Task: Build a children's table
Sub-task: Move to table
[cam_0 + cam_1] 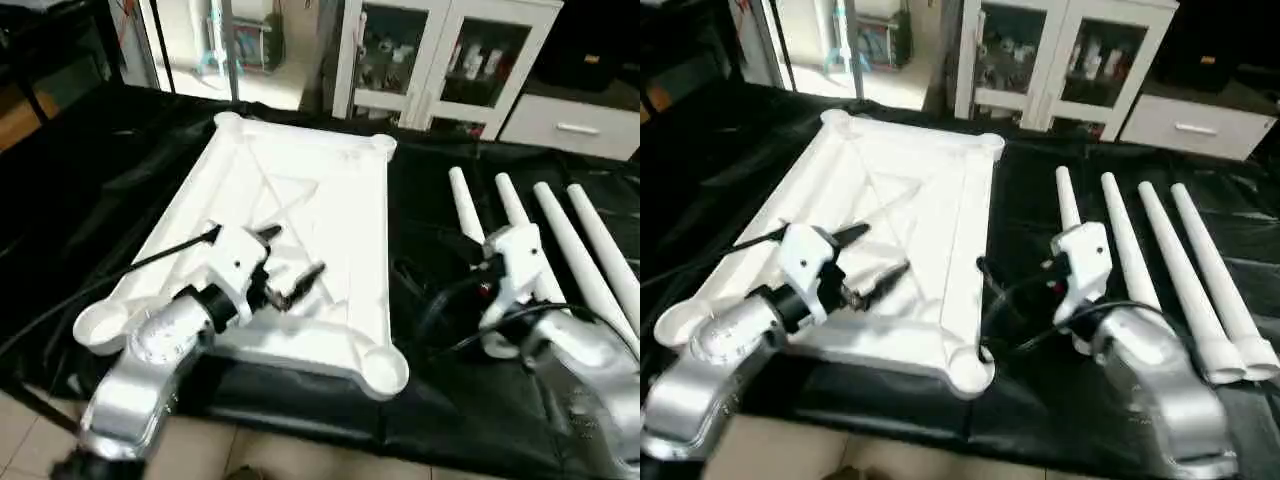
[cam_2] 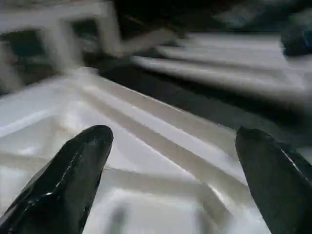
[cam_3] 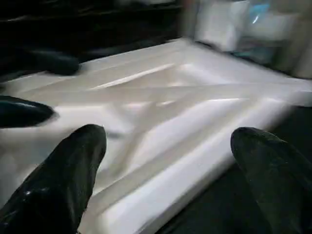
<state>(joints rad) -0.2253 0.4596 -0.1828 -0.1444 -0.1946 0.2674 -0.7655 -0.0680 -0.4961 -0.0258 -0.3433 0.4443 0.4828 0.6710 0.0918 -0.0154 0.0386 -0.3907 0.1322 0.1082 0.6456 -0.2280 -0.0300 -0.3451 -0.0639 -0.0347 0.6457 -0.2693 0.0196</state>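
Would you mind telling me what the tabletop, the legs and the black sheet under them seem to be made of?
Tabletop: apparently moulded white plastic with a slight gloss, judging by its cast ribs and rounded corner sockets. Legs: smooth white tapered tubes, probably the same plastic, though that is less certain. Sheet: thin glossy black film or coated fabric, as it wrinkles and catches the light.

Head stereo pair looking down, wrist cameras close — all share the tabletop (image 1: 330, 200).
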